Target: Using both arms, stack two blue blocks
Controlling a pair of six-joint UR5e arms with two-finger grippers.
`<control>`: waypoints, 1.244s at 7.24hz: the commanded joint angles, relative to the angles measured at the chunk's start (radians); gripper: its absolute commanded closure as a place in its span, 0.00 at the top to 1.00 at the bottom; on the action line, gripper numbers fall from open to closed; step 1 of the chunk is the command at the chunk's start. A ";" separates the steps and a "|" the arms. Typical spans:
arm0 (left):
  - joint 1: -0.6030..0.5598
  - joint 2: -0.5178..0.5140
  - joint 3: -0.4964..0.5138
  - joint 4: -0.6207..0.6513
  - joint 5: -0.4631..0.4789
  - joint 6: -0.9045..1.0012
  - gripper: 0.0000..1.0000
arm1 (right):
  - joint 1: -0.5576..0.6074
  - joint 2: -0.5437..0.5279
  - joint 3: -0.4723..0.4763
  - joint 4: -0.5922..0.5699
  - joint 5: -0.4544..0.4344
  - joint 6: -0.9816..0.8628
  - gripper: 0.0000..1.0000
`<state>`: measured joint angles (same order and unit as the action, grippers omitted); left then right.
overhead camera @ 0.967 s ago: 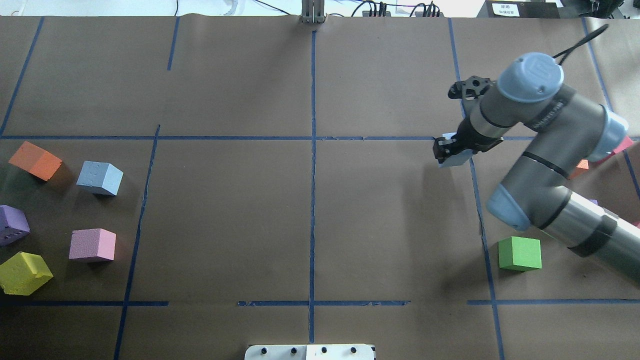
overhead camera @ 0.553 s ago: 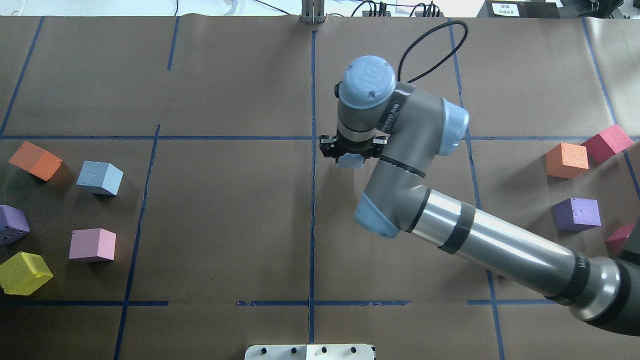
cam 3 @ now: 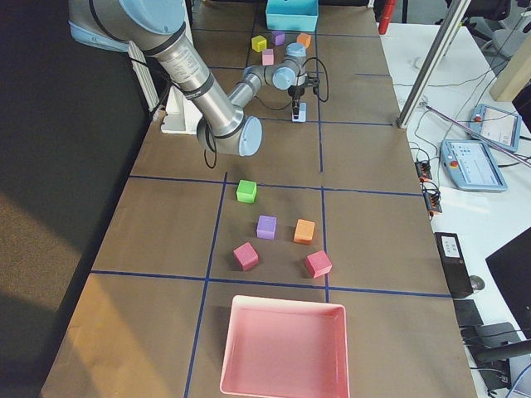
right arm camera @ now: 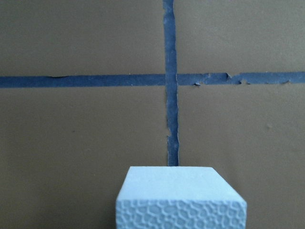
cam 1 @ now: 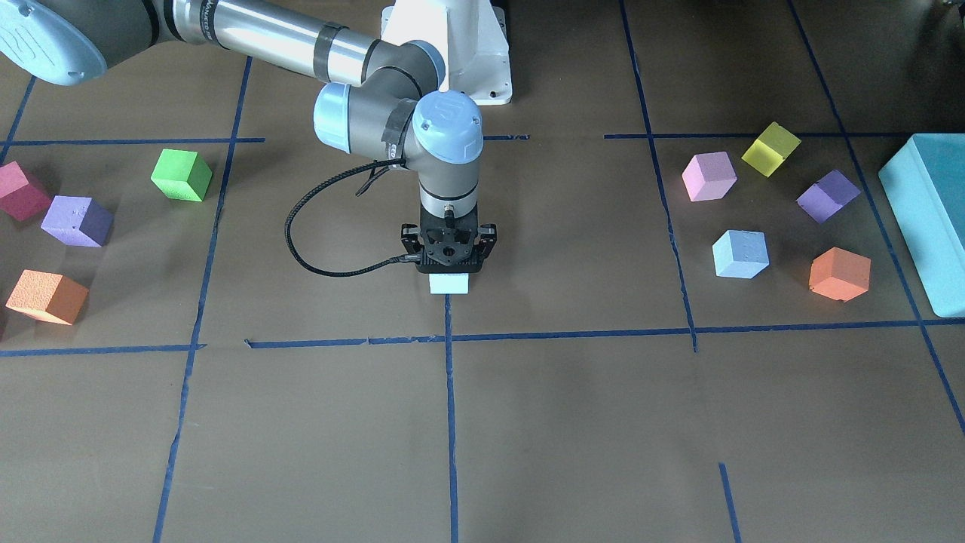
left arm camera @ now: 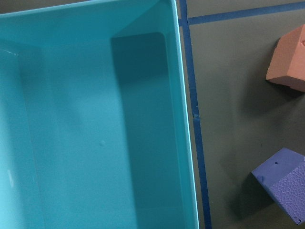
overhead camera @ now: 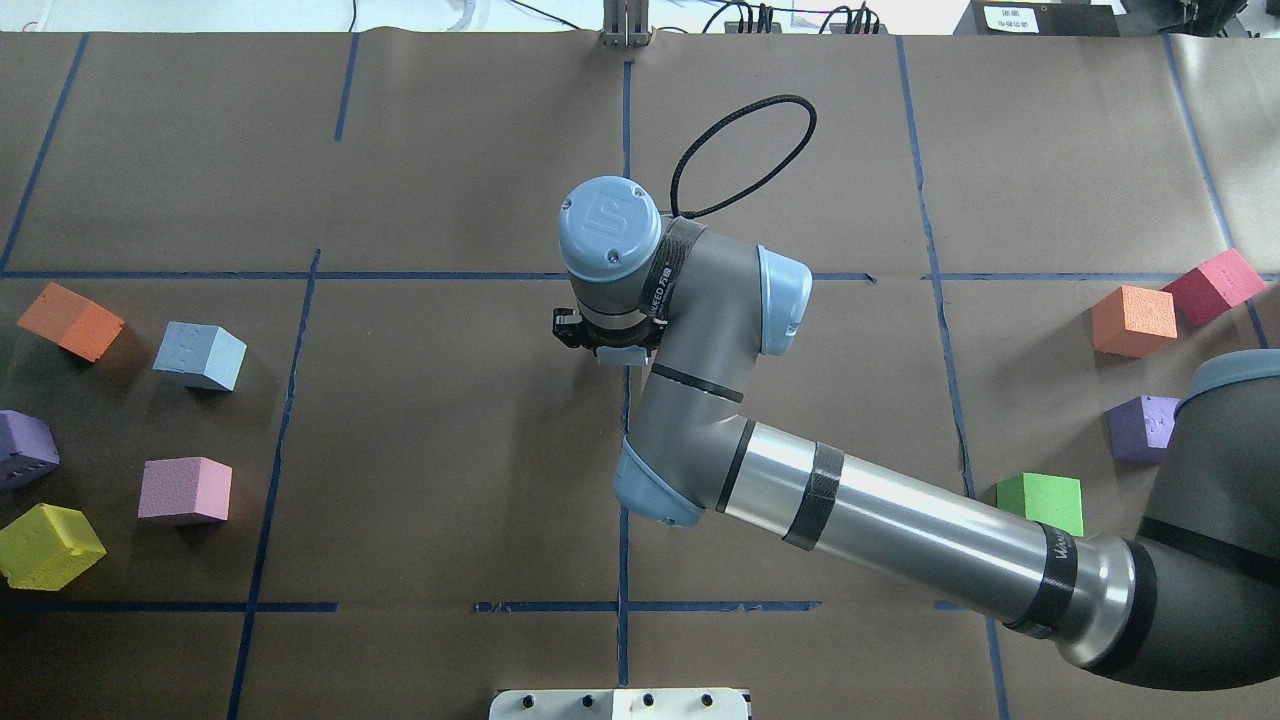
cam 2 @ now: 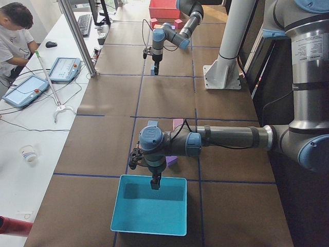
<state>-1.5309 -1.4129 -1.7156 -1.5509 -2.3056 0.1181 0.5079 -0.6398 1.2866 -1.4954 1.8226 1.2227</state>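
My right gripper (cam 1: 449, 265) is shut on a light blue block (cam 1: 450, 284) at the middle of the table, by the central blue tape line. In the overhead view the gripper (overhead camera: 608, 347) is mostly hidden under the wrist and only an edge of the block (overhead camera: 622, 356) shows. The right wrist view shows the block (right arm camera: 181, 198) just above the brown paper. The second blue block (overhead camera: 200, 356) lies on the table among the cubes on my left side (cam 1: 741, 254). My left gripper (cam 2: 153, 183) hangs over the teal box; I cannot tell whether it is open or shut.
The teal box (cam 1: 923, 219) stands at the table's left end; its rim (left arm camera: 183, 119) shows in the left wrist view. Orange (overhead camera: 70, 320), purple (overhead camera: 25, 450), pink (overhead camera: 185, 490) and yellow (overhead camera: 45, 545) cubes surround the second blue block. Green (overhead camera: 1040, 505), orange (overhead camera: 1133, 320), red (overhead camera: 1213, 285) and purple (overhead camera: 1140, 428) cubes lie on the right.
My right arm has swung from the right side of the table to its middle, carrying the blue block. The other cubes have not moved.
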 commanded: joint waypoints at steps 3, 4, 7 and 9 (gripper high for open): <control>0.000 0.000 -0.007 -0.001 0.000 0.000 1.00 | -0.006 0.011 -0.006 0.024 -0.005 0.001 0.99; 0.000 0.000 -0.007 -0.001 0.000 0.000 1.00 | 0.016 0.011 0.014 0.032 0.007 -0.008 0.99; 0.000 0.002 -0.010 -0.011 0.000 -0.005 1.00 | 0.247 -0.058 0.191 -0.209 0.168 -0.280 0.99; 0.000 -0.033 -0.047 -0.017 0.002 -0.009 1.00 | 0.508 -0.325 0.398 -0.276 0.326 -0.716 1.00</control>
<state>-1.5309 -1.4266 -1.7356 -1.5627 -2.3051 0.1110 0.8485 -0.8000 1.5591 -1.7286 2.0472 0.7756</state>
